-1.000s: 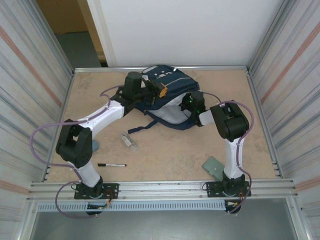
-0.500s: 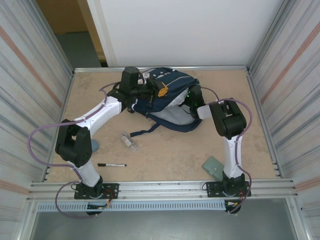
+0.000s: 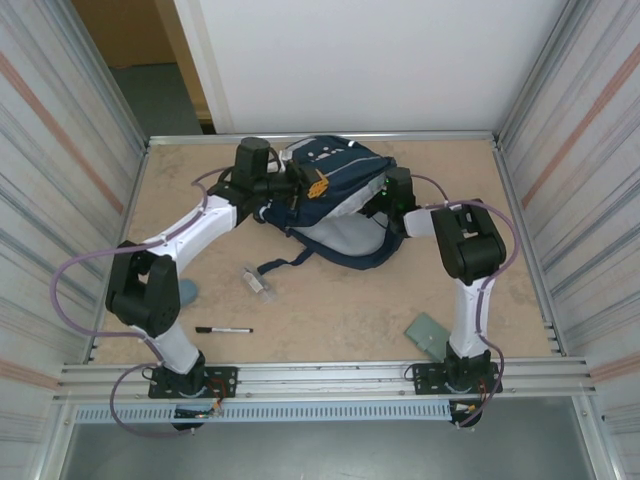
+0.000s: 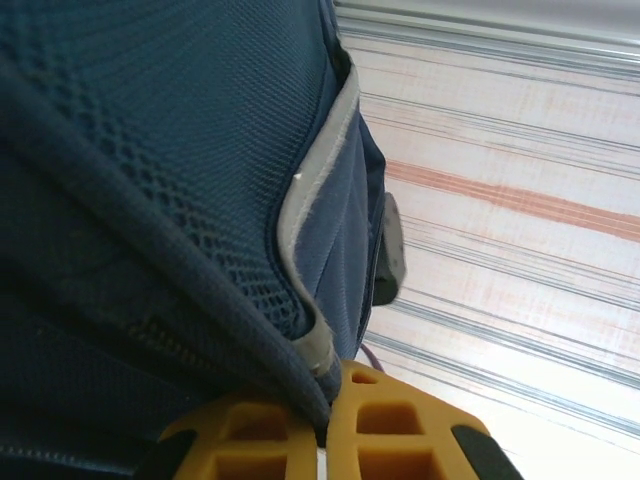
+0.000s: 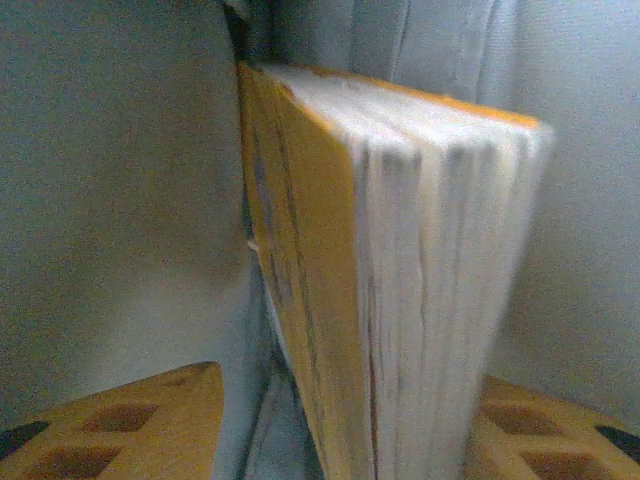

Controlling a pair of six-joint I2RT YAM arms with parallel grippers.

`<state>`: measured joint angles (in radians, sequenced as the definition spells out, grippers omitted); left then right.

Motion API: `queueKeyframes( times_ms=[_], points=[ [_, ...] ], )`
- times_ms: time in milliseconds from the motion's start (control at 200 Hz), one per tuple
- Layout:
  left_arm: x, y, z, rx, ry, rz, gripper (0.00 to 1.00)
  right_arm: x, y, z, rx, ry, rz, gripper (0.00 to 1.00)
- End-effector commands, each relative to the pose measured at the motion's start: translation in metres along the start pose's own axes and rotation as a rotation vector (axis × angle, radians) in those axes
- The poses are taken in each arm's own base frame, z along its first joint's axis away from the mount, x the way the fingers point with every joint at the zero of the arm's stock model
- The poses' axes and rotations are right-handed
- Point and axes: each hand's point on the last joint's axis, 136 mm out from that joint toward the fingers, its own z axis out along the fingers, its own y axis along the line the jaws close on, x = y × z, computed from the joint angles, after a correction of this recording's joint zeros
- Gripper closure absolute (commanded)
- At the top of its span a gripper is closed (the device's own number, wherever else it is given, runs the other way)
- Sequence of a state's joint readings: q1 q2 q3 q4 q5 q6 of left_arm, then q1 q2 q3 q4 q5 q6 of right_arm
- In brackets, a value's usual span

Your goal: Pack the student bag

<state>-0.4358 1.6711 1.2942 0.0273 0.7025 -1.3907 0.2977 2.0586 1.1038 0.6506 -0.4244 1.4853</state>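
Your bag [image 3: 335, 170] lies at the far middle of the tabletop [image 3: 340, 310], its grey-lined mouth gaping toward the right arm. Your left tool [image 4: 325, 430] is clenched on the bag's rim and holds the mouth up. Your right tool [image 5: 350, 430] reaches inside, with an orange-covered book [image 5: 400, 250] standing between its fingers against the lining. One finger [image 5: 130, 420] stands clear of the cover, so I judge that grip released and the book as good as packed. What is left, by the look of it, lies out on the tabletop: a pen [image 3: 224, 329], a small clear item [image 3: 257, 280], a green flat piece [image 3: 427, 331] near the right base, and something blue [image 3: 189, 291] half hidden by the left arm. The bag is not yet closed.
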Motion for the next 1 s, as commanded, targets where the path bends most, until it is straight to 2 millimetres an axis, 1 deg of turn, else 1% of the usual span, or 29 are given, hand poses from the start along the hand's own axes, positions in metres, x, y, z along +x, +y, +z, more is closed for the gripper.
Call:
queueKeyframes(
  times_ms=[0,120,281,411,486,571,641,692,792,892,932,997],
  points=[
    [0.002,-0.031,-0.027,0.085,-0.05,0.122,1.0,-0.007,0.019,-0.031,0.003,-0.022,-0.023,0.46],
    [-0.005,-0.024,-0.028,0.074,-0.059,0.119,1.0,-0.007,0.021,-0.051,0.048,-0.02,-0.053,0.44],
    [-0.011,-0.017,-0.023,0.088,-0.072,0.093,1.0,-0.006,0.01,-0.076,0.109,-0.016,-0.079,0.43],
    [-0.018,-0.008,-0.024,0.049,-0.105,0.114,1.0,-0.007,-0.003,-0.098,0.159,-0.008,-0.107,0.42],
    [-0.021,-0.004,-0.025,0.024,-0.131,0.119,1.0,-0.002,-0.011,-0.108,0.183,0.021,-0.134,0.41],
    [-0.023,-0.001,-0.026,0.011,-0.149,0.131,1.0,0.008,-0.023,-0.117,0.216,0.056,-0.186,0.42],
    [-0.024,0.002,-0.024,-0.001,-0.168,0.141,1.0,0.014,-0.029,-0.127,0.238,0.066,-0.229,0.43],
    [-0.025,0.003,-0.024,-0.01,-0.18,0.141,1.0,0.017,-0.029,-0.133,0.255,0.075,-0.284,0.44],
    [-0.027,0.003,-0.022,-0.01,-0.186,0.142,1.0,0.021,-0.033,-0.144,0.316,0.093,-0.398,0.47],
    [-0.035,0.002,-0.023,0.001,-0.205,0.103,1.0,0.023,-0.037,-0.151,0.321,0.096,-0.466,0.45],
    [-0.038,-0.002,-0.024,0.016,-0.215,0.087,1.0,0.024,-0.039,-0.153,0.322,0.092,-0.487,0.45],
    [-0.042,-0.014,-0.028,0.037,-0.231,0.1,1.0,0.024,-0.041,-0.157,0.344,0.085,-0.534,0.44]
  ],
)
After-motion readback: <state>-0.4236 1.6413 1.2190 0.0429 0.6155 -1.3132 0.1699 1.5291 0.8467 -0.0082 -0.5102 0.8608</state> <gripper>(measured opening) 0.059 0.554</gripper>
